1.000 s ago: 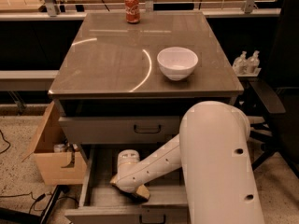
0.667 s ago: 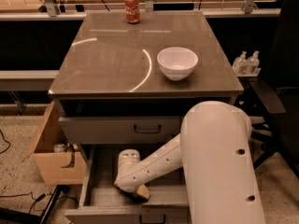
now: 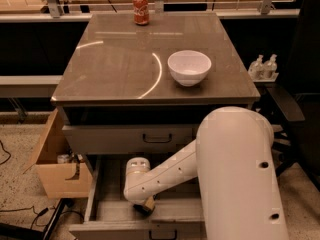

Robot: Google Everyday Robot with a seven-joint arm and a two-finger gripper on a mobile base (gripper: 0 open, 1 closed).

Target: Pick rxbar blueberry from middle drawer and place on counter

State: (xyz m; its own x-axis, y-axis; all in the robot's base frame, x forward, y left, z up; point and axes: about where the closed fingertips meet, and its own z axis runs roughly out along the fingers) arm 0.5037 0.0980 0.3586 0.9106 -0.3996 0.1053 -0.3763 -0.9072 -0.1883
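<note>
The middle drawer (image 3: 95,196) is pulled open below the closed upper drawer (image 3: 105,139). My white arm reaches down into it, and my gripper (image 3: 145,205) sits low inside, near the drawer's front wall, left of centre. A small dark shape shows at the gripper's tip; I cannot tell whether it is the rxbar blueberry, which is otherwise hidden by the arm. The counter (image 3: 115,69) is glossy grey-brown with curved light reflections.
A white bowl (image 3: 189,67) stands on the counter's right side and a red soda can (image 3: 141,8) at its far edge. An open cardboard box (image 3: 55,169) sits on the floor to the left. Two small bottles (image 3: 263,67) stand at the right. My arm's large white housing (image 3: 240,179) fills the lower right.
My wrist has shifted very slightly inside the drawer. My gripper has also closed. Nothing else has moved.
</note>
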